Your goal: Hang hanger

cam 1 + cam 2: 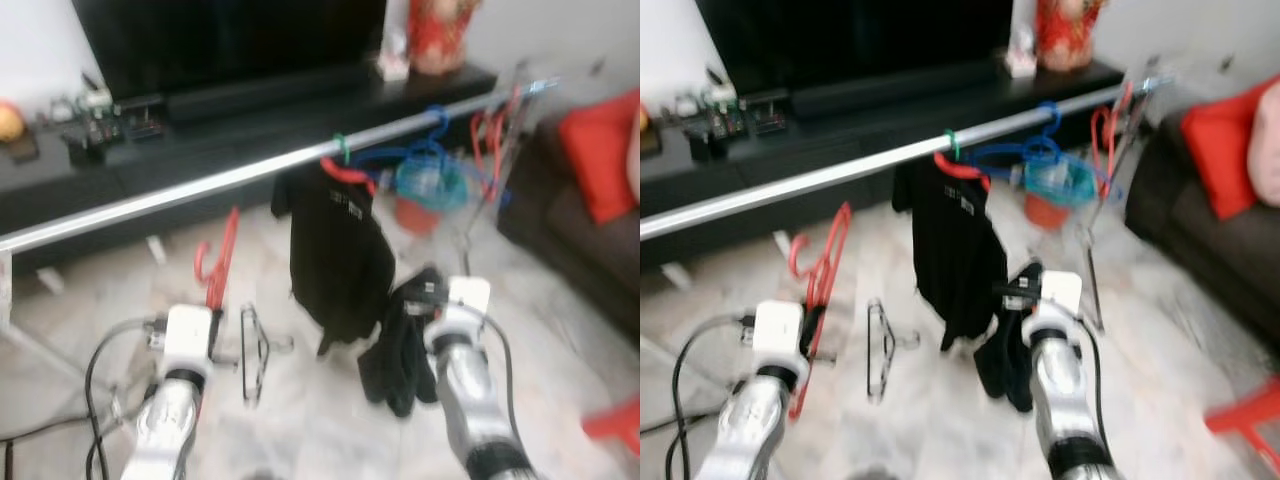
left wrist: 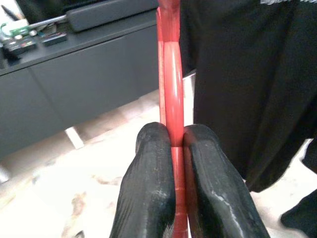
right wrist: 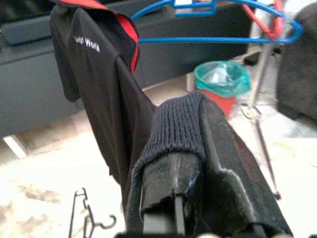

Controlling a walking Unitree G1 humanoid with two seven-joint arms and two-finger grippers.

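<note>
A Unitree G1 humanoid stands before a clothes rail, its left gripper (image 2: 173,163) pinched tight on the edge of a red plastic hanger (image 1: 218,262), held upright with the hook jutting out to the left, apparently so it can be lifted onto the bar. The right gripper (image 3: 198,173) is draped in a dark knitted garment (image 1: 400,350) that hangs below the wrist; its fingers seem closed on the cloth, though the fabric hides most of them. On the pale floor between the arms lies a bare wire hanger (image 1: 253,352). Beyond, a black T-shirt (image 1: 335,255) and blue hangers (image 1: 425,155) hang from the silver rail (image 1: 200,185), with a black TV cabinet (image 1: 150,160) behind.
</note>
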